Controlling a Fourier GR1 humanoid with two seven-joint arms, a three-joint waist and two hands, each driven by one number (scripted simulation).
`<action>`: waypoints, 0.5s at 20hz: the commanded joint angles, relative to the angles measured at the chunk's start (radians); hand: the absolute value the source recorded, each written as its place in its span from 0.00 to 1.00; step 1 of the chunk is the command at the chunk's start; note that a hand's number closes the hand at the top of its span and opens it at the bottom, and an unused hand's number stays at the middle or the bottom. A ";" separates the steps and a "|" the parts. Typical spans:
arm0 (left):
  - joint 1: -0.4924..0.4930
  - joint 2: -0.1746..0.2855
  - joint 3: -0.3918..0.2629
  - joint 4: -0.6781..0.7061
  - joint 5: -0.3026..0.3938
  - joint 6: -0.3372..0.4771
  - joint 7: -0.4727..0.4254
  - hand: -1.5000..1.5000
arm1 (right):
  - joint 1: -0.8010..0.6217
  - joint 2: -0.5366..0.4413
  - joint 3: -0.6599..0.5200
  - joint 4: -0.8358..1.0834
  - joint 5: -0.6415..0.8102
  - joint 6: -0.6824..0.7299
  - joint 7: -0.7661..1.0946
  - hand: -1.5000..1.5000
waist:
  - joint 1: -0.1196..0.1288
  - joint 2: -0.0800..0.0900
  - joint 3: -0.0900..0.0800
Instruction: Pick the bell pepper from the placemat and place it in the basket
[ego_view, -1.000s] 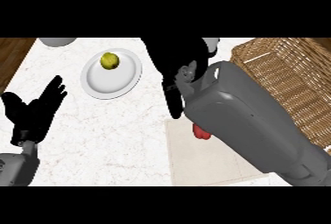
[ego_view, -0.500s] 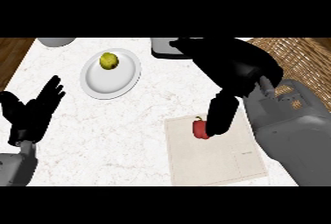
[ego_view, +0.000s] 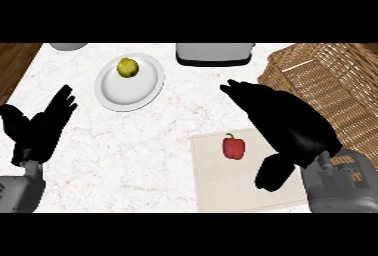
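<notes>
A small red bell pepper (ego_view: 234, 147) with a green stem lies on the pale beige placemat (ego_view: 236, 185) right of centre. My right hand (ego_view: 284, 122) hovers open just to the pepper's right, fingers pointing up-left, thumb hanging low over the mat. It does not touch the pepper. The woven wicker basket (ego_view: 332, 85) stands at the right edge, behind that hand. My left hand (ego_view: 40, 127) rests open at the left edge, fingers up.
A white plate (ego_view: 129, 90) carrying a yellow-green fruit (ego_view: 128, 67) sits at the upper left. A grey appliance (ego_view: 215, 54) stands at the top centre, and a grey bowl (ego_view: 68, 46) shows at the top left. Dark wood borders the marble counter (ego_view: 148, 160) on the left.
My right arm has drawn back toward the lower right, uncovering the pepper and the basket. The hand now sits lower, beside the pepper. The left hand has stayed still.
</notes>
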 joint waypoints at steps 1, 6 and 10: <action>0.017 0.012 0.019 -0.029 0.002 -0.033 0.012 0.50 | 0.137 -0.033 0.035 0.027 0.177 -0.123 -0.180 0.00 | 0.009 0.003 0.000; -0.007 -0.017 0.005 -0.024 -0.047 -0.012 0.025 0.50 | 0.146 0.018 0.023 0.218 0.264 -0.276 -0.363 0.00 | 0.012 0.004 0.000; -0.089 -0.046 0.011 0.077 -0.068 -0.010 0.002 0.50 | 0.169 0.110 0.065 0.369 0.338 -0.422 -0.450 0.00 | 0.009 0.006 0.000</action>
